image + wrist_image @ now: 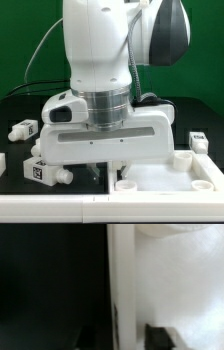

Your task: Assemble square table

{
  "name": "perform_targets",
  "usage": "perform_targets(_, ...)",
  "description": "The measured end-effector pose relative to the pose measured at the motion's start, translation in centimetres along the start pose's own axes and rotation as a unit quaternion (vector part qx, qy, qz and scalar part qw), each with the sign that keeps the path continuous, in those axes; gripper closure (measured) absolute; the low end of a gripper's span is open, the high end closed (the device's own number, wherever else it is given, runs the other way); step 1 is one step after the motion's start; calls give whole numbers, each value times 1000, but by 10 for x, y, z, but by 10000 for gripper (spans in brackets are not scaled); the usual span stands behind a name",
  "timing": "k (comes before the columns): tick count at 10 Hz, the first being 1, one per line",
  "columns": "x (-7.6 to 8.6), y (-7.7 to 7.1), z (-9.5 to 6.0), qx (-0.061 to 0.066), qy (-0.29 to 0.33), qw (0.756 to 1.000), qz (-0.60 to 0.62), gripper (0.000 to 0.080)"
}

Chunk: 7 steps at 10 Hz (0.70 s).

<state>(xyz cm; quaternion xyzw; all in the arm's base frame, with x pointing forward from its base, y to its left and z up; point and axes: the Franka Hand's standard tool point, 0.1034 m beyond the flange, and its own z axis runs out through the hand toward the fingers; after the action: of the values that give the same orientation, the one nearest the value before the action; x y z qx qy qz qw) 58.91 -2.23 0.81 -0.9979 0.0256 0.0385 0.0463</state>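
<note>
Barely begun: slab point(165, 180) lies on the black tabletop point(20, 100) at the exterior view's lower right, sockets point(125, 183) bare. Legs loose around it point(22, 128) point(40, 170) point(198, 142); none fitted. Pincer point(98, 158) hangs over slab edge; partly open; still opening or not, cannot tell.

Exterior view bright, evenly lit, slightly soft. Wrist view blurred, half black, white side overexposed.
</note>
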Motion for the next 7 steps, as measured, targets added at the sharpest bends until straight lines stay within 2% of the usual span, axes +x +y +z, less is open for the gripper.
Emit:
perform_targets(1,-1,-2,-2,1,-3,1000,4,523)
perform_targets(2,-10,-11,-17,6,-20,1000,7,329)
perform_targets(3,-21,-20,-35,10,-37,999,9,193)
perform_targets(4,-30,-36,-47,6,-39,999,25,193)
perform_targets(5,-38,-58,-54,0,-43,999,24,158)
perform_targets(6,-37,-66,-54,-6,-34,999,12,158)
perform_targets(7,-37,-64,-52,-5,-35,999,12,151)
